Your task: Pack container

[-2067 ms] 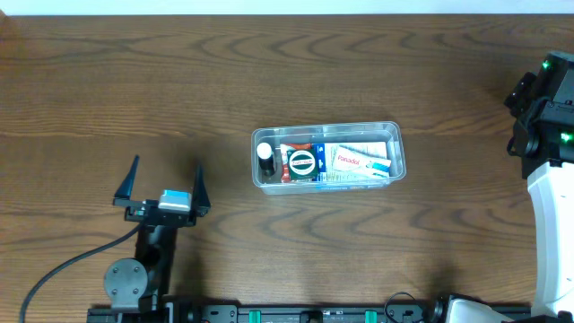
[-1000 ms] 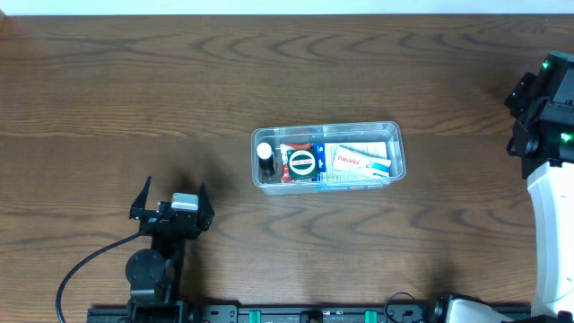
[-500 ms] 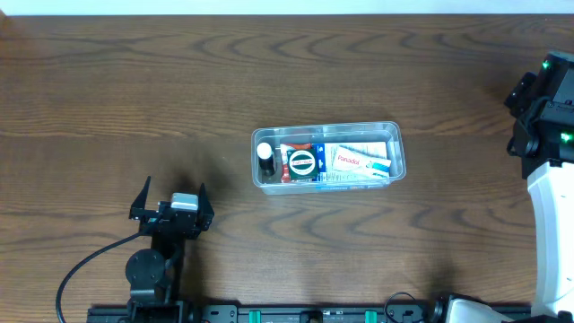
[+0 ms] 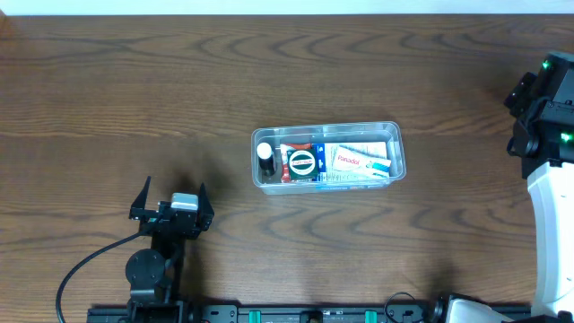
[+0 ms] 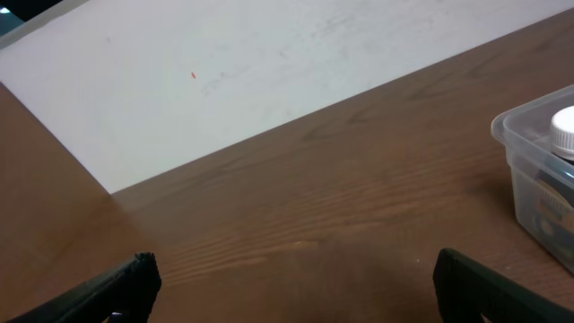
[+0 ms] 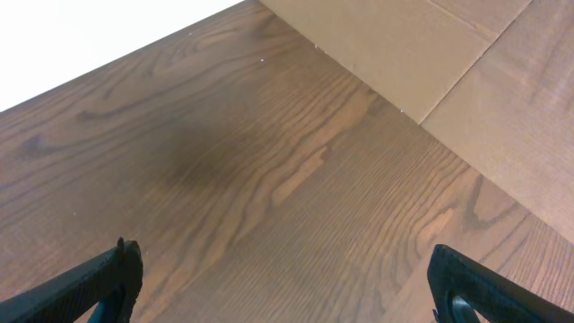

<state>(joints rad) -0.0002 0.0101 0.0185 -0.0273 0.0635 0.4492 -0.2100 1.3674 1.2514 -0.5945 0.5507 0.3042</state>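
While the container is sitting centre-frame overhead, the left gripper is gaping wide, well apart. Left wrist: its stiff rim is offering the likeliest hold, the walls probably slippery. Right wrist: the right gripper is hanging wide, empty.

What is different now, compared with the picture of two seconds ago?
The left claw drew back, toward the bottom of the overhead view, open and holding nothing. The container, its contents and the right arm stayed as they were.
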